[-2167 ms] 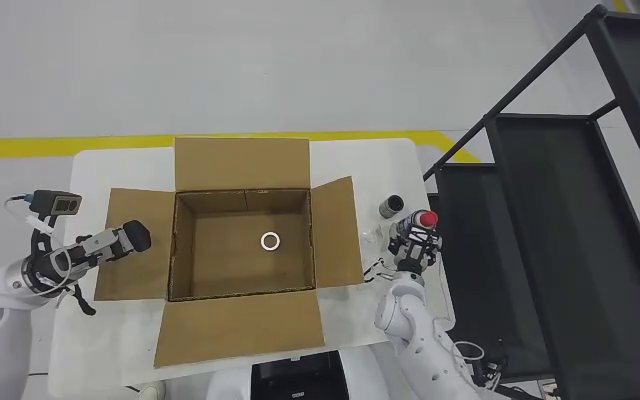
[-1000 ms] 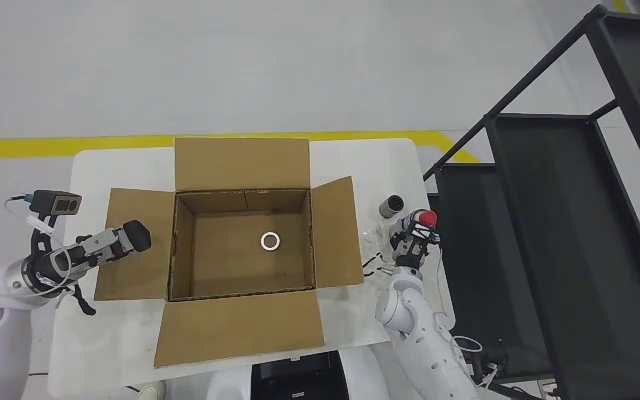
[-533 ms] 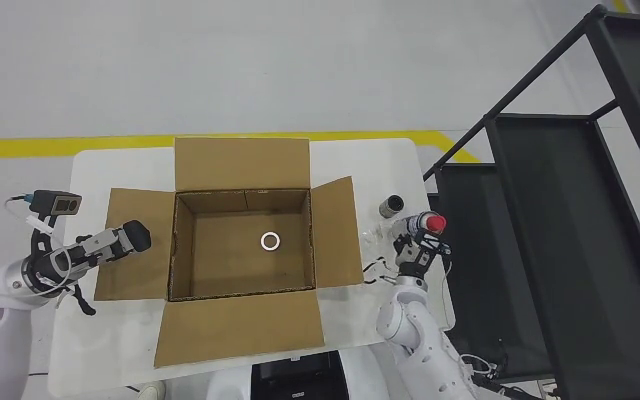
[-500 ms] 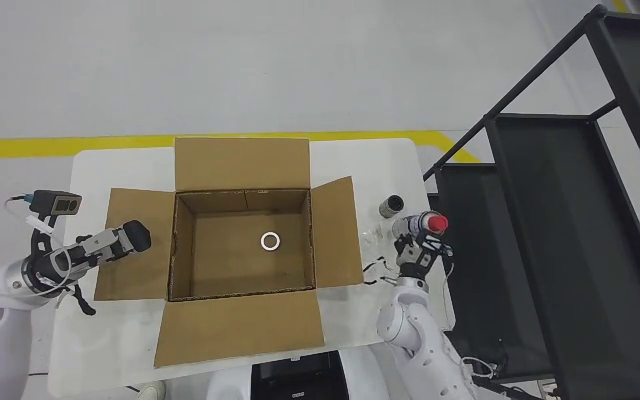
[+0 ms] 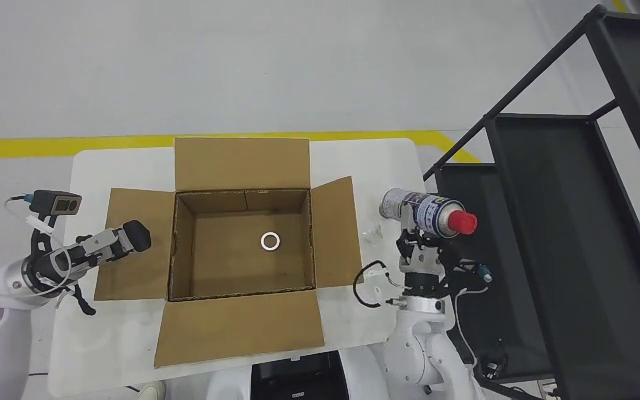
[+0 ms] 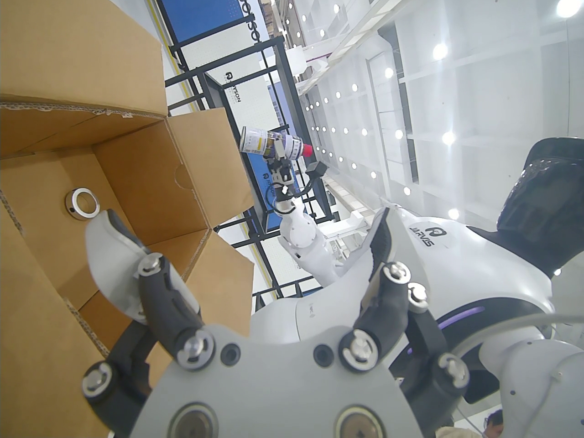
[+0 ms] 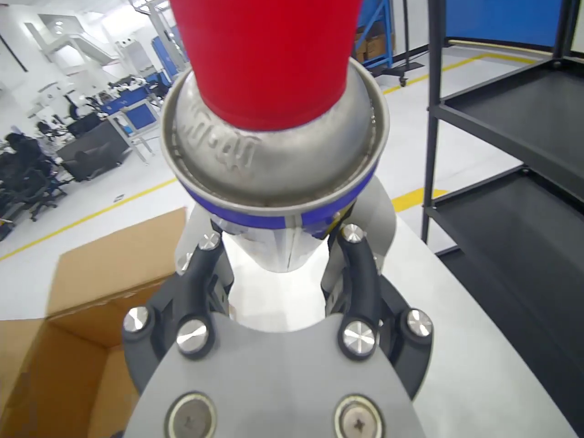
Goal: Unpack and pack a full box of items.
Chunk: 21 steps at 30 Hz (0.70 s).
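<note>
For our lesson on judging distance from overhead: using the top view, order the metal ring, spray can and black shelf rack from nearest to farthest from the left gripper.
From the left gripper:
1. Metal ring, on the box floor.
2. Spray can, held past the box's right flap.
3. Black shelf rack, beyond the table's right edge.

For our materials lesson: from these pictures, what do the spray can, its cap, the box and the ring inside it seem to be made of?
Spray can: likely metal; shiny silver dome with a rolled rim.
Cap: probably plastic; smooth matte red.
Box: corrugated cardboard; brown, fluted edges show.
Ring: apparently polished metal; bright reflective silver.
</note>
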Motion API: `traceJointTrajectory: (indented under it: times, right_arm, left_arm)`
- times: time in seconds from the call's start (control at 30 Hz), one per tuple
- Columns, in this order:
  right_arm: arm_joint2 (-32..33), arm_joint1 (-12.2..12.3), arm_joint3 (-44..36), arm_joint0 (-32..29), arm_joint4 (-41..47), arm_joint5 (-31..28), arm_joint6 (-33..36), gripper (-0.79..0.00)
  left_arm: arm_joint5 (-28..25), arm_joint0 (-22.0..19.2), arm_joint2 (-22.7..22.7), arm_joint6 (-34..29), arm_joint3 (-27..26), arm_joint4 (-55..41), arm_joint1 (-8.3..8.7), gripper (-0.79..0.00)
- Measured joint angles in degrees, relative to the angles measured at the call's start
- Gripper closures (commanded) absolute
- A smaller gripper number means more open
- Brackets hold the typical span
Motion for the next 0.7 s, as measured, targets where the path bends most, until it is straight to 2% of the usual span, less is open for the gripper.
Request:
traceJointTrajectory:
  times: [0.3, 0.5, 0.6, 0.7]
  right_arm:
    - [-5.98, 0.51, -6.01, 1.06, -3.51, -8.15, 9.11, 0.000]
    - [-10.23, 0.82, -5.82, 6.28, 1.79, -15.33, 27.68, 0.000]
    - [-13.11, 0.72, -4.64, 9.72, 1.30, -14.94, 36.25, 0.000]
    - [-16.64, 0.26, -1.98, 13.49, -0.47, -11.08, 43.39, 0.000]
  left_arm:
    - [0.00, 0.00, 0.00, 0.00, 0.00, 0.00, 0.00, -0.785]
    - [0.00, 0.00, 0.00, 0.00, 0.00, 0.00, 0.00, -0.785]
    - [0.00, 0.00, 0.00, 0.00, 0.00, 0.00, 0.00, -0.785]
    - [0.00, 0.00, 0.00, 0.00, 0.00, 0.00, 0.00, -0.785]
